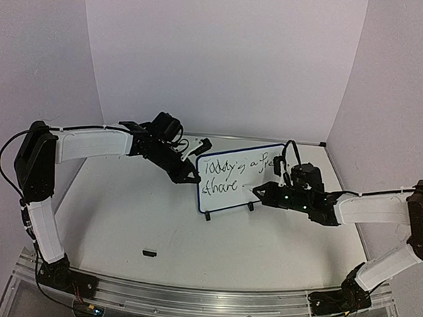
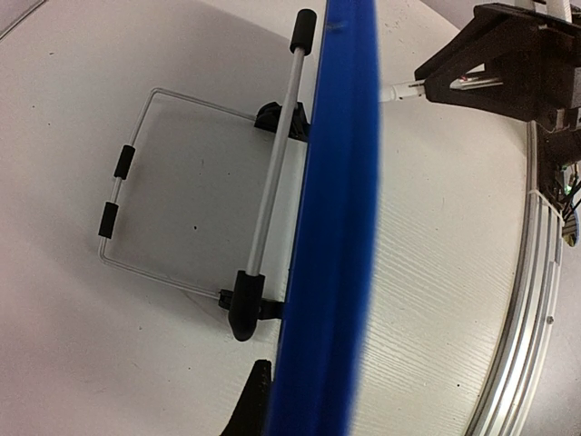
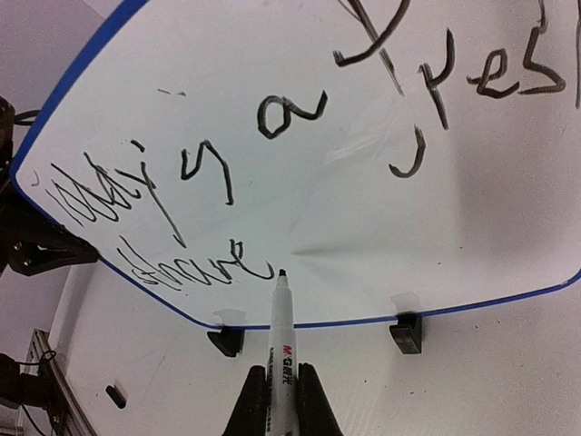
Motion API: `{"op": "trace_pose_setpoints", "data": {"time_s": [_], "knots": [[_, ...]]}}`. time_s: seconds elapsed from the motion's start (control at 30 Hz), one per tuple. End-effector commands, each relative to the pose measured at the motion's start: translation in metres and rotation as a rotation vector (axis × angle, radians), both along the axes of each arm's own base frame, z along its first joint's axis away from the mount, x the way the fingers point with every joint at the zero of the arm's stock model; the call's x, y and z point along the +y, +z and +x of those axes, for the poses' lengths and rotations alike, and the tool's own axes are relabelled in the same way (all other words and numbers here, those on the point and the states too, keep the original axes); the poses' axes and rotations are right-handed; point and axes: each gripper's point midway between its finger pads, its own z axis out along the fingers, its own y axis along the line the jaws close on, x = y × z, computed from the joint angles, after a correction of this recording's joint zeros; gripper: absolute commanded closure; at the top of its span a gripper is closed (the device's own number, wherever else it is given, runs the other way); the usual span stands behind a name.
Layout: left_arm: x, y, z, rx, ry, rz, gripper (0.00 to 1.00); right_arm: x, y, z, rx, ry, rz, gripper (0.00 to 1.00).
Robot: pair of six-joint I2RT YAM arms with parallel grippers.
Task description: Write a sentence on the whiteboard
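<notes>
The whiteboard point(image 1: 247, 189) stands upright on two black feet mid-table, facing the arms. The sentence point(image 3: 195, 177) runs across it in two lines of black script. My left gripper point(image 1: 193, 176) is shut on the board's left blue rim point(image 2: 331, 227); one dark finger point(image 2: 251, 400) shows beside the rim. My right gripper point(image 3: 282, 409) is shut on a white marker pen point(image 3: 283, 331). The pen's black tip sits at the board's face, just right of the last word of the lower line point(image 3: 195, 268).
A folding wire stand point(image 2: 182, 209) lies behind the board. A small black pen cap point(image 1: 148, 253) rests on the table near the front left. White walls close in the back and sides, and an aluminium rail point(image 1: 190, 299) runs along the near edge.
</notes>
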Motion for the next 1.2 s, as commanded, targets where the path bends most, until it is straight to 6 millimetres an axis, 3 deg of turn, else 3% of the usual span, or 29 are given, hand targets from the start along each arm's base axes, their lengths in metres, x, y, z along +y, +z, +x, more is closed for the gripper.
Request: {"op": "trace_pose_setpoints", "data": {"time_s": [0.0, 0.93, 1.17], "knots": [[-0.004, 0.000, -0.007, 0.019, -0.020, 0.016, 1.00, 0.004, -0.002, 0.007, -0.003, -0.003, 0.001, 1.00], [-0.004, -0.002, -0.007, 0.022, -0.022, 0.018, 1.00, 0.008, -0.004, 0.020, -0.024, -0.014, -0.025, 1.00], [-0.005, -0.001, -0.009, 0.033, -0.024, 0.009, 1.00, 0.005, 0.019, 0.010, -0.053, 0.004, 0.022, 1.00]]}}
